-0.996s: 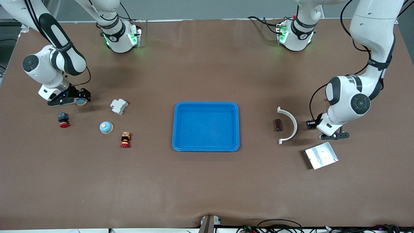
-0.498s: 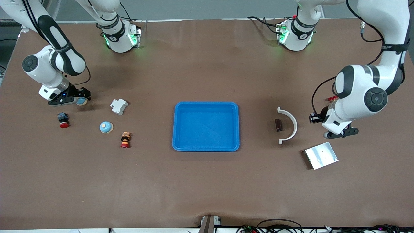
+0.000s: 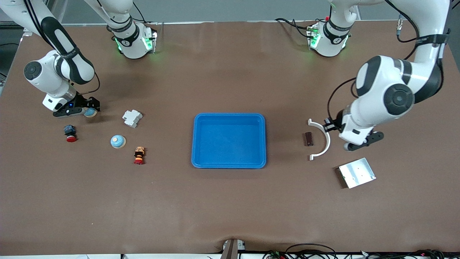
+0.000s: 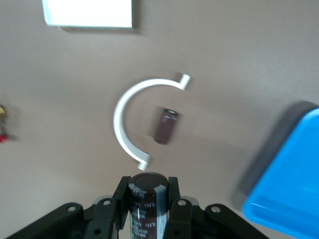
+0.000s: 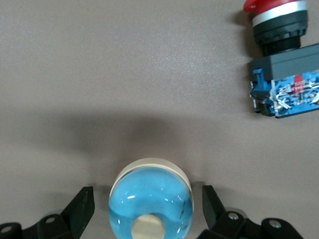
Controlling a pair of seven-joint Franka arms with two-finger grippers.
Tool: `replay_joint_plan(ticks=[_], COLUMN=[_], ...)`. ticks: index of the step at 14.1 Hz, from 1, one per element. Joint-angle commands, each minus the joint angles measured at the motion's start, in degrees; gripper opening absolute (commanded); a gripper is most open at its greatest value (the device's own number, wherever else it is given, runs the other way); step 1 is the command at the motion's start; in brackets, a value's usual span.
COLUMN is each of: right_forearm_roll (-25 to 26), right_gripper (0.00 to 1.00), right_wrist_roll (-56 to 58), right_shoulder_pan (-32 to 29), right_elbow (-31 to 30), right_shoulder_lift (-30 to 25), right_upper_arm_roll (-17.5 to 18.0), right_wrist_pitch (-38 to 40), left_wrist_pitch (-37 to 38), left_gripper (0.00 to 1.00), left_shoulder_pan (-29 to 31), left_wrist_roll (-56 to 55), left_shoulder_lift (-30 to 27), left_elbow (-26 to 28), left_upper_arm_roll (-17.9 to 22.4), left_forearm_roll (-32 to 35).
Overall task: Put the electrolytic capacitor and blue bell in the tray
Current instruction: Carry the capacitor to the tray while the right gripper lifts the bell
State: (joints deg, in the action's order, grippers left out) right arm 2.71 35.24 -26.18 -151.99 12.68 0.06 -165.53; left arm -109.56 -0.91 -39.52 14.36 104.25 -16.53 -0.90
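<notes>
Since a second ago: the left arm has swung in from beside the silver plate [image 3: 357, 172] toward the white arc-shaped piece [image 3: 327, 138]. The right arm has hardly shifted.

Left gripper [image 4: 148, 185]: up in the air, over the table just beside the white arc-shaped piece. Fingers are narrow, clamped on a dark electrolytic capacitor [image 4: 144, 209] standing upright between them. A second dark capacitor [image 3: 308, 139] lies on the table inside the curve of the arc, apart from the gripper. The silver plate lies near the gripper, nearer to the front camera.

Right gripper [image 3: 88, 112]: low at the right arm's end of the table, fingers wide, one on each side of a blue bell [image 5: 151, 196]. A gap shows on both sides, so no grip. A red push button [image 5: 284, 64] lies near it. A second blue bell [image 3: 118, 141], a white block [image 3: 132, 118] and a small stacked button part [image 3: 139, 155] lie apart from it, toward the tray.

Blue tray [image 3: 230, 164]: mid-table, between the two grippers and well apart from both. Neither the capacitor nor the bell is in it.
</notes>
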Motion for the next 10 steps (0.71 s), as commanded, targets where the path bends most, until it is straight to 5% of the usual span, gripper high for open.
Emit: replay_joint_plan(ticks=[1,7,10], right_forearm_roll=[0.72,0.63,0.63], right_gripper=[0.00,0.00,0.00], right_wrist_roll=[0.53,-0.08,-0.96], right_shoulder_pan=[-1.15,-0.27,2.09], right_elbow=[0.55,0.64,1.78], right_shoulder_lift=[0.77,-1.42,-7.21], right_upper_arm_roll=[0.55,0.90,1.08], right_wrist_pitch=[0.12,0.91,8.61], left_wrist_pitch=[1.02,0.05,-1.61], left_gripper=[0.00,0.00,0.00], left_shoulder_pan=[-3.11,-11.29,-13.94], left_wrist_roll=[-9.31,-19.97,-22.79], left_shoulder_lift=[4.96,10.33,13.85], left_elbow=[-5.36,-9.85,-11.88], left_upper_arm_roll=[-1.84,-1.75,-1.57], left_forearm_roll=[0.19,0.90,0.99])
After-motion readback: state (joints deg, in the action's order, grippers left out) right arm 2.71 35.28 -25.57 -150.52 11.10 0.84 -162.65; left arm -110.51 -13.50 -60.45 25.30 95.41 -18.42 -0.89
